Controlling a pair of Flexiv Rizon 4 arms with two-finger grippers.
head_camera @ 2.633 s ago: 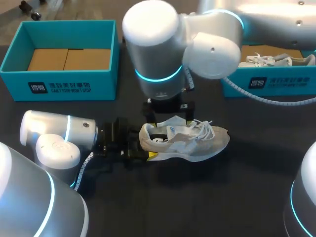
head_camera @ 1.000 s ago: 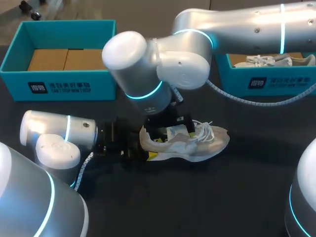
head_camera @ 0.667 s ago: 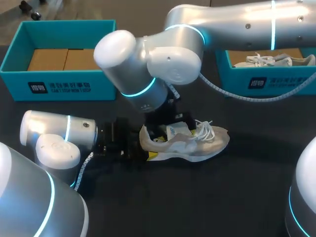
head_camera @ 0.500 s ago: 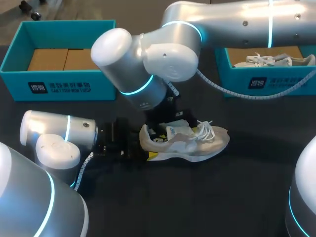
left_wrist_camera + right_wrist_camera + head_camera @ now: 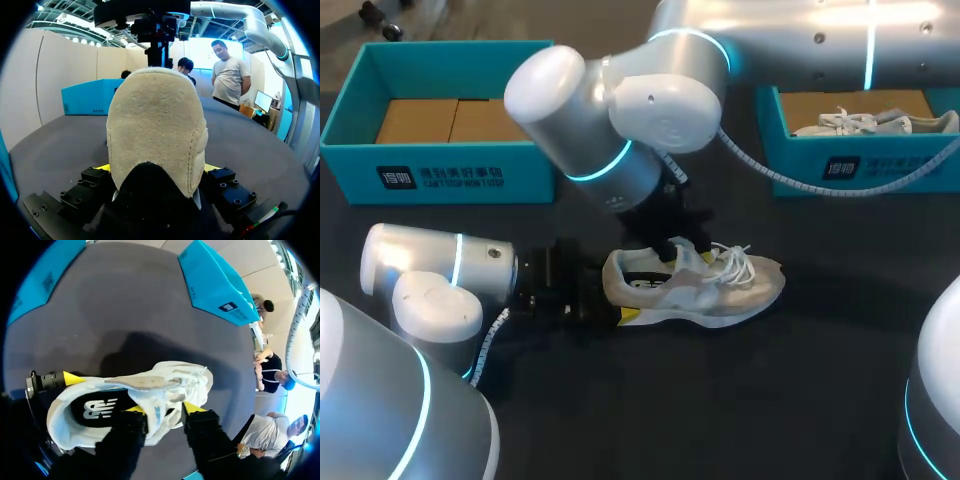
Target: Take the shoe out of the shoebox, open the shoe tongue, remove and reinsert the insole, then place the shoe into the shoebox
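So nearest the camera, lower left of the head view, my left gripper [image 5: 156, 172] is clenched on the heel of the shoe [image 5: 705, 285], one yellow tip on each side of it. I reckon that's just to pin the thing down so it doesn't skid while the other arm works on it.

The shoe itself is out of its box, sitting upright on the dark table [image 5: 770, 400] about mid-frame, toe pointing right, laces loose.

Just above it, my right gripper [image 5: 163, 410] reaches in from the upper right and is pinched on the shoe's upper right by the tongue [image 5: 145, 382]. One finger sits inside the opening and one outside. My guess is it's peeling the tongue open to get at the insole [image 5: 97, 407], which sits in the shoe under that inside finger.

Furthest back, along the top of the frame: an open teal shoebox [image 5: 450, 170] at upper left holding only cardboard, probably where this shoe ends up, and another teal box [image 5: 860, 165] at upper right with a second shoe [image 5: 870, 122] in it.
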